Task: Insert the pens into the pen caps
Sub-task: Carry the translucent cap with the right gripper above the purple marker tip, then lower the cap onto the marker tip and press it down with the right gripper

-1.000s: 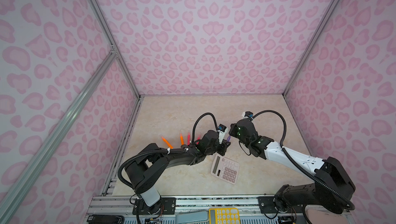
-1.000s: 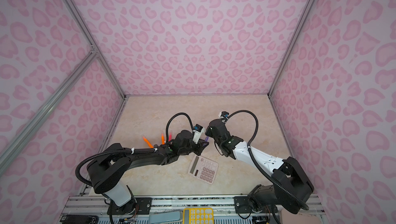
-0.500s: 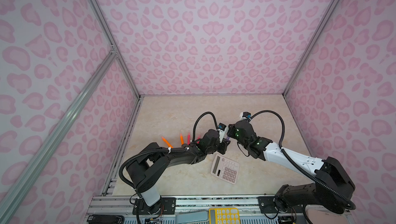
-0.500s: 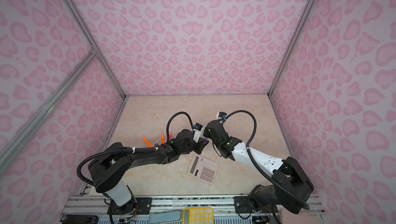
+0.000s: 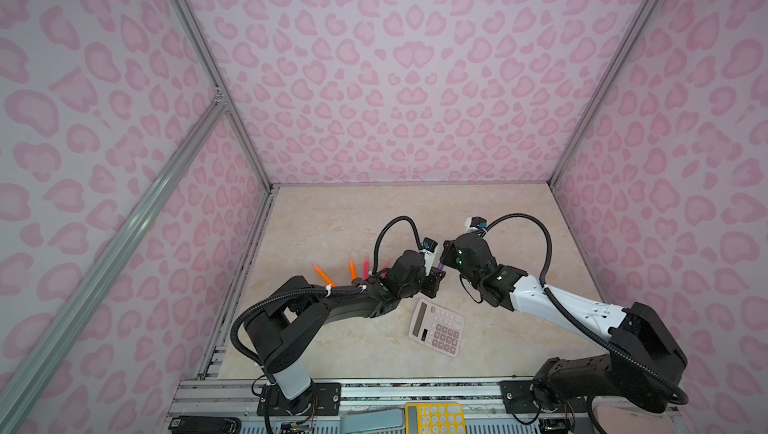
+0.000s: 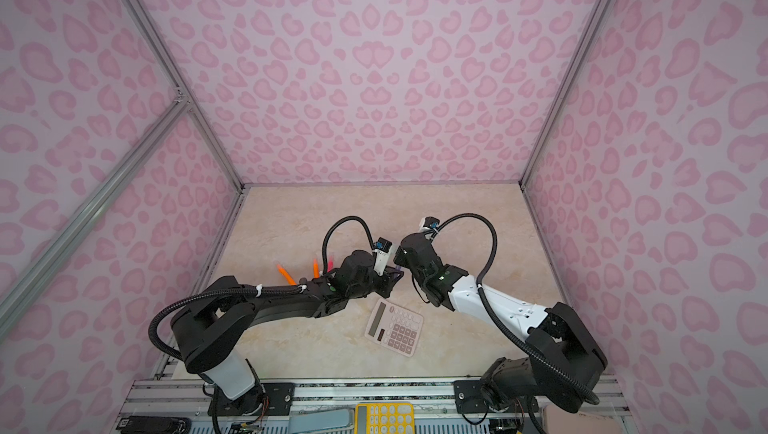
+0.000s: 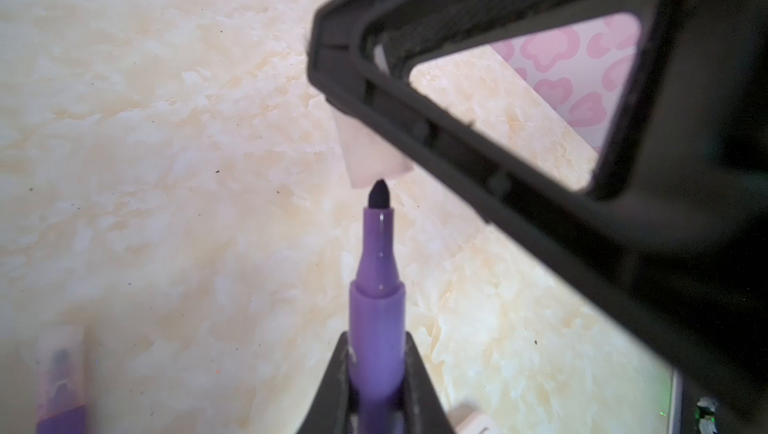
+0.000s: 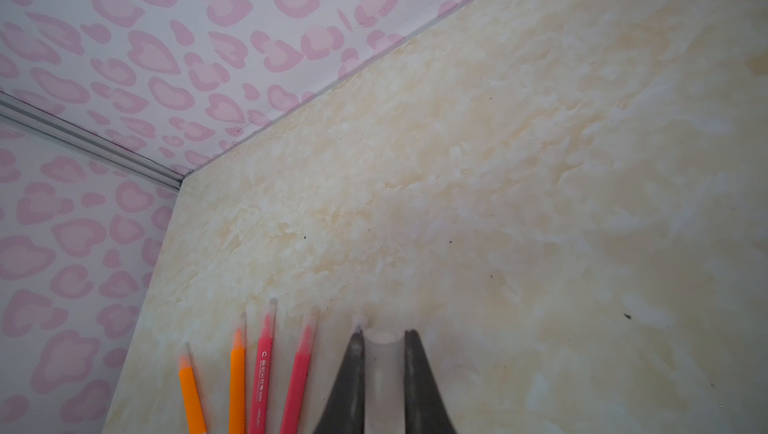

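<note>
My left gripper (image 7: 377,340) is shut on a purple pen (image 7: 377,286), whose dark tip points away from the wrist. That tip sits just at the mouth of a clear pen cap (image 7: 372,153). The cap (image 8: 382,363) is held between the shut jaws of my right gripper (image 8: 382,334). In both top views the two grippers (image 5: 434,282) (image 5: 444,261) meet nose to nose above the table's middle, with the purple pen (image 6: 397,272) between them. Two orange pens (image 8: 237,386) and two pink-red pens (image 8: 297,386) lie side by side on the table. Another purple pen (image 7: 58,394) lies blurred nearby.
A pinkish calculator (image 5: 438,328) lies on the marble-look table (image 5: 478,211) just in front of the grippers. Orange and pink-red pens (image 5: 353,269) lie left of the left gripper. Patterned walls close in three sides. A yellow calculator (image 5: 434,417) sits on the front rail.
My right gripper has shifted slightly left toward the left gripper, closing the gap between cap and pen tip. The left arm has barely moved.
</note>
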`<action>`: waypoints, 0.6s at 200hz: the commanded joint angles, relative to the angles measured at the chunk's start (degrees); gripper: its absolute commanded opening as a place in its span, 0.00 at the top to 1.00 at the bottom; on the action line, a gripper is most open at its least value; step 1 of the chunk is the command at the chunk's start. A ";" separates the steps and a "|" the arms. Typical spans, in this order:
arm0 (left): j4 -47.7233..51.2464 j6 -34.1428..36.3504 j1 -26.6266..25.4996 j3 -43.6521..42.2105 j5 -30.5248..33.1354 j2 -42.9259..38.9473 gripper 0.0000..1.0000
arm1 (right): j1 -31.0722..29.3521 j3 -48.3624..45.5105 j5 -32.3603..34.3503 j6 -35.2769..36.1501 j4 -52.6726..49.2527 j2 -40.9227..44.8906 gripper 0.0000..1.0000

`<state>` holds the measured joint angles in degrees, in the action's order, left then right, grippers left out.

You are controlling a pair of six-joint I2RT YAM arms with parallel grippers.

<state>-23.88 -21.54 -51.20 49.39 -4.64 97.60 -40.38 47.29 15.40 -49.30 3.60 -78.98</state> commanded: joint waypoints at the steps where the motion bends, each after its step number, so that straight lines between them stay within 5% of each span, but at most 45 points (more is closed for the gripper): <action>1: -1.02 -0.51 0.22 0.80 0.35 -0.47 0.97 | 0.02 0.08 0.77 0.43 0.49 0.02 1.00; 120: -5.44 -6.19 4.08 2.52 -8.97 -0.13 0.97 | -0.47 -5.24 -2.27 -0.15 9.55 1.42 1.00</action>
<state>-23.79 -24.38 -48.31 51.11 -10.44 97.60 -40.60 44.29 14.94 -49.32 9.30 -78.41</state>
